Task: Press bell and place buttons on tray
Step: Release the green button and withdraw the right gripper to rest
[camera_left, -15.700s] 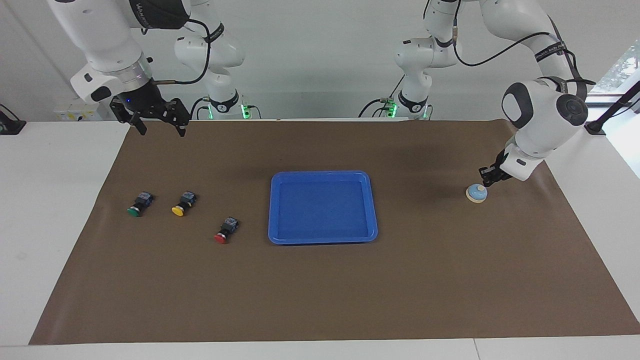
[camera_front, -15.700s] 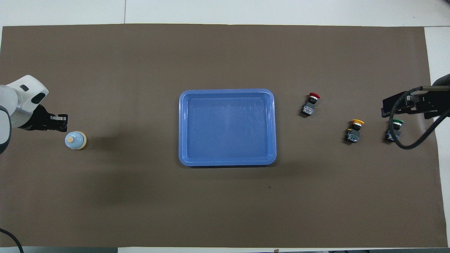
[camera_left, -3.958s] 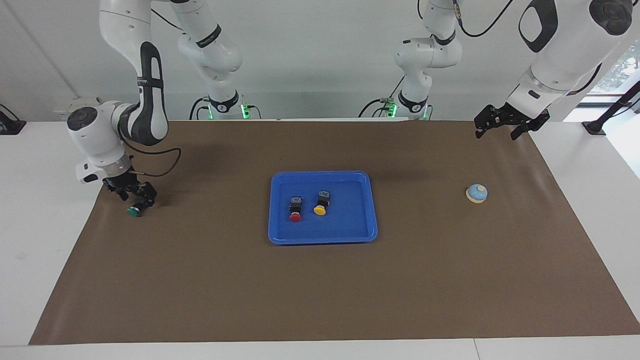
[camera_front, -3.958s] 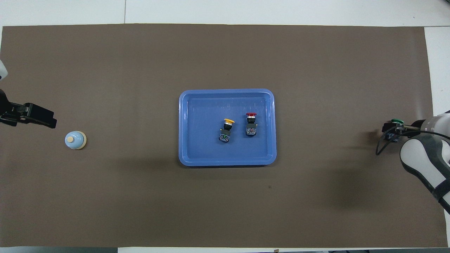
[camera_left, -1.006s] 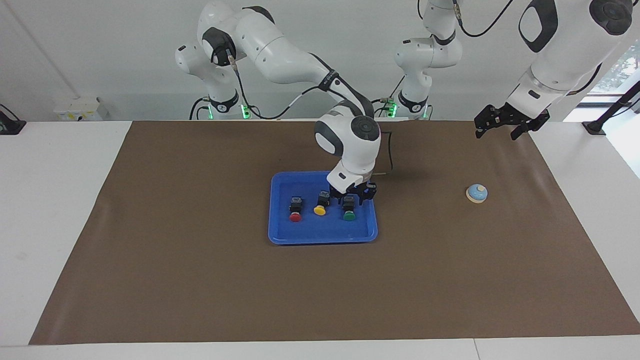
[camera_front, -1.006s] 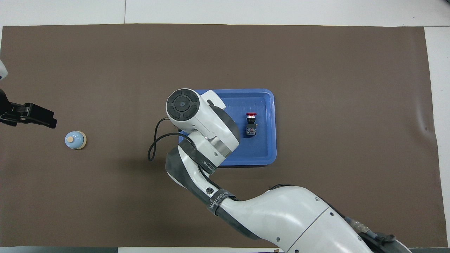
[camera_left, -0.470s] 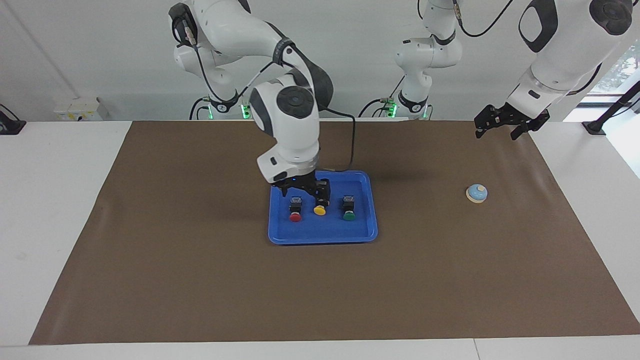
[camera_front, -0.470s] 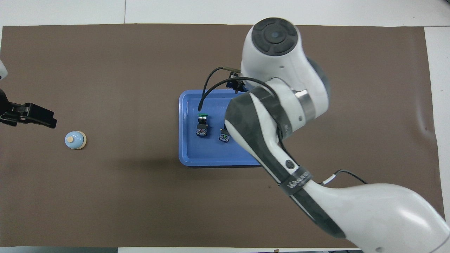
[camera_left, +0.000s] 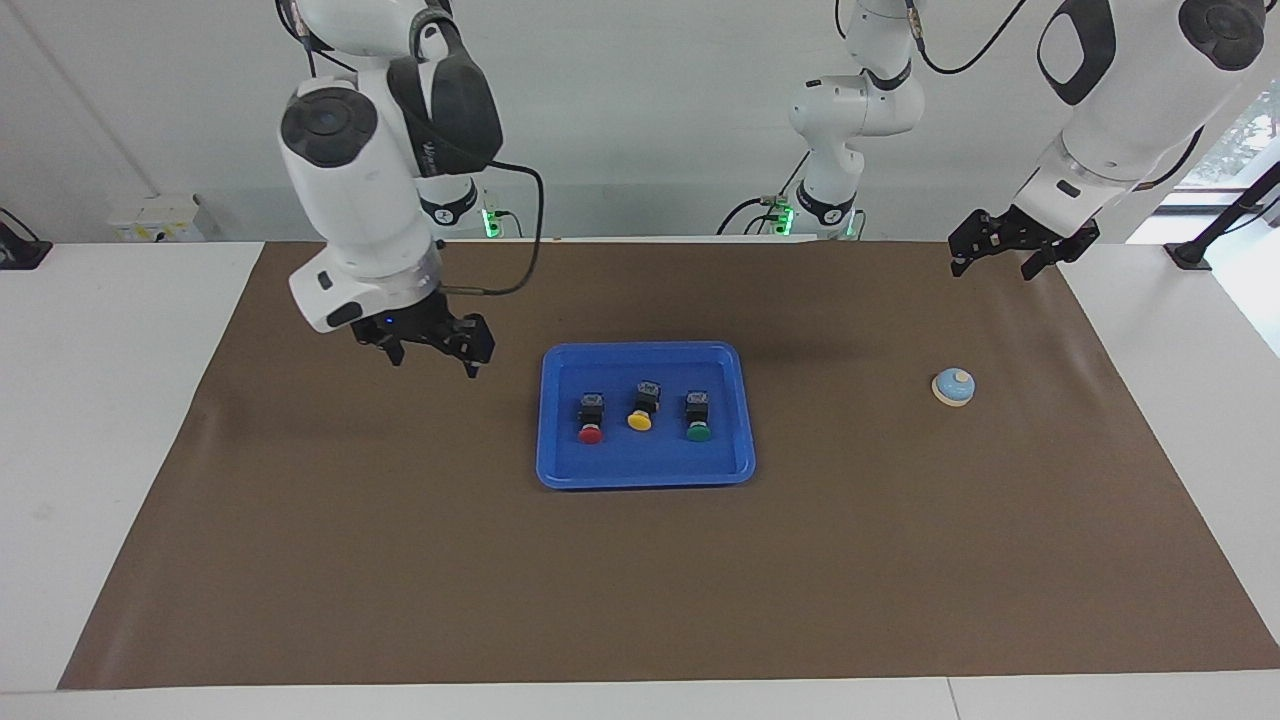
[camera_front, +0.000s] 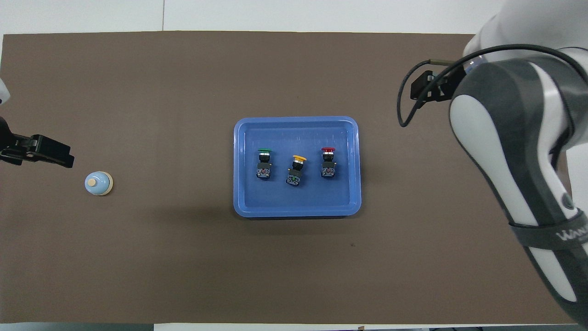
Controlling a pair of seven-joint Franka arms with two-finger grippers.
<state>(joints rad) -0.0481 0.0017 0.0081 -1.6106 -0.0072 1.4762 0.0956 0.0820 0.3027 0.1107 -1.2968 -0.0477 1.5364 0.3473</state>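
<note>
Now the green button (camera_left: 698,431) has been left in the tray (camera_left: 645,476) at nine o'clock of yellow and red, both empty pincers, right (camera_left: 437,358) and left (camera_left: 993,262), are spread, and placing looks done.

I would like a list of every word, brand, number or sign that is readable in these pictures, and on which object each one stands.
"WAN": the visible start of grey lettering on the dark band of the white right robot arm in the overhead view; the rest is cut off at the picture's edge.
Lettering on the dark band of the same arm in the facing view: too small to read.
Labels on the black bodies of the three push-button switches: too small to read.
</note>
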